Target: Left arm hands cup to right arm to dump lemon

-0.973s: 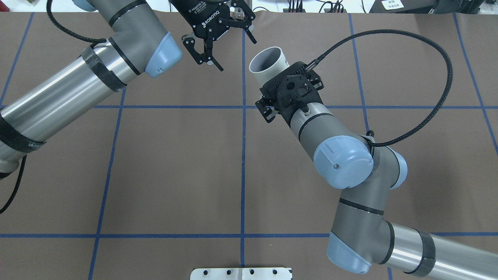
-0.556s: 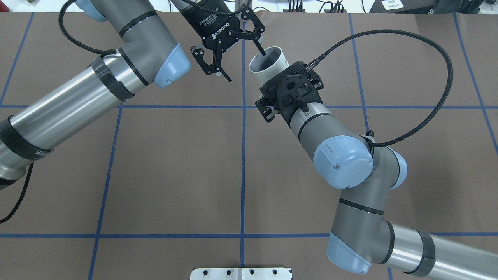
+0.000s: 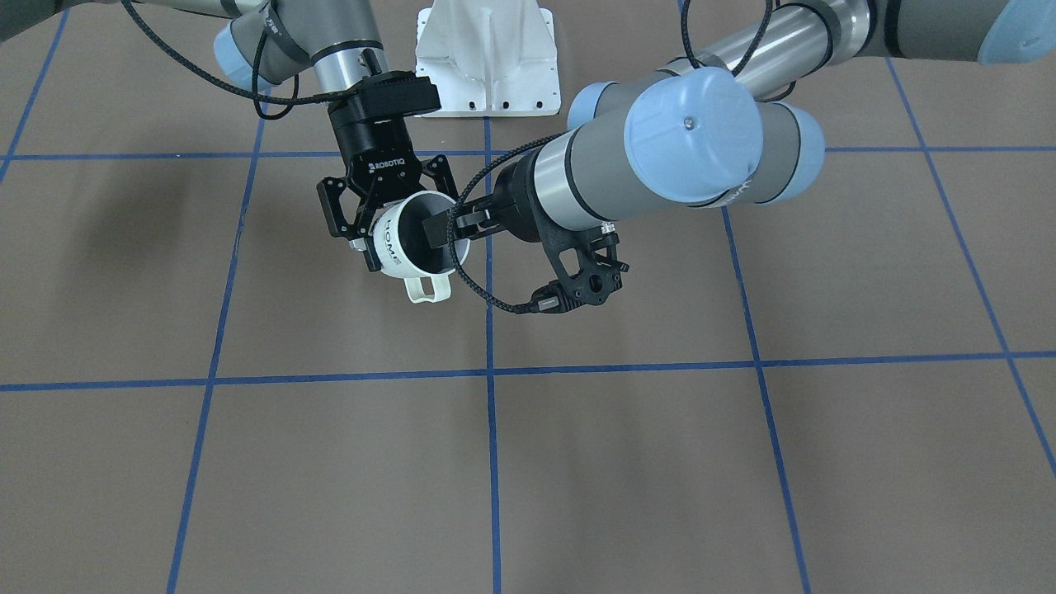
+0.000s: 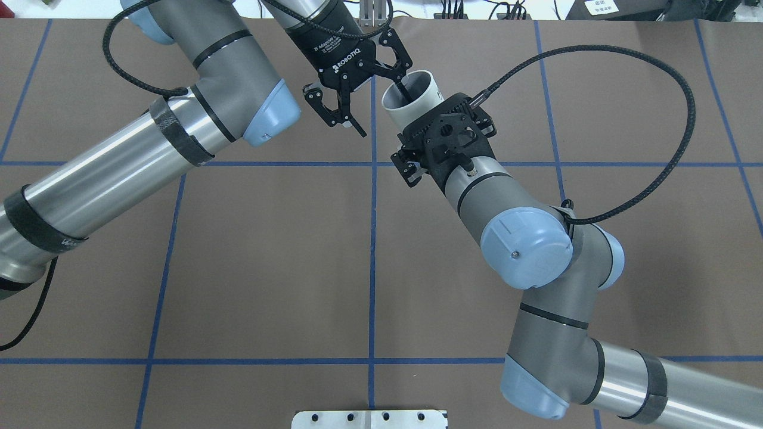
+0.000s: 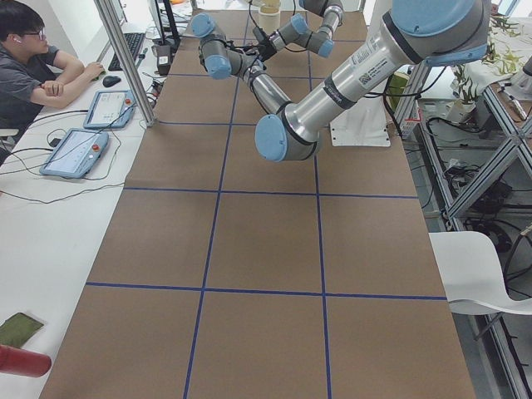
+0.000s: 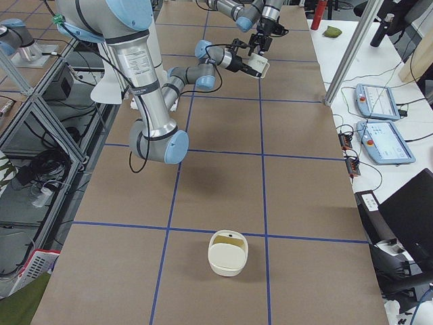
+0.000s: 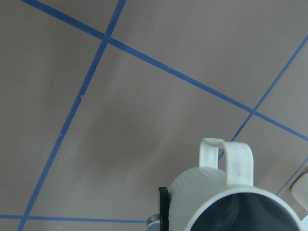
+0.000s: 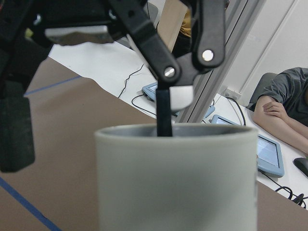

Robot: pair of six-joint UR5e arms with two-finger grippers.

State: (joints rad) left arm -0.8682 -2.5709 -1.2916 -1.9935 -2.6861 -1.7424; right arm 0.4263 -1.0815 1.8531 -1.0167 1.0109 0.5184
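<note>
Two grippers on cup [image 4: 422,88]: right gripper [image 3: 392,227] clamps body, my left gripper [image 4: 385,114] wide open, empty, straddling rim; centre wall between pads [image 8: 163,111], then squeeze gently.

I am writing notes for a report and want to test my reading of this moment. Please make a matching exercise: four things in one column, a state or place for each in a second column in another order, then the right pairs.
Things
1. cup
2. left gripper
3. right gripper
4. off-white container

States or places
A. jaws shut on the cup's body
B. stands on the table, far from the cup
C. held in the air, tilted
D. jaws open, one finger inside the cup's mouth

Pairs: 1-C, 2-D, 3-A, 4-B
</note>
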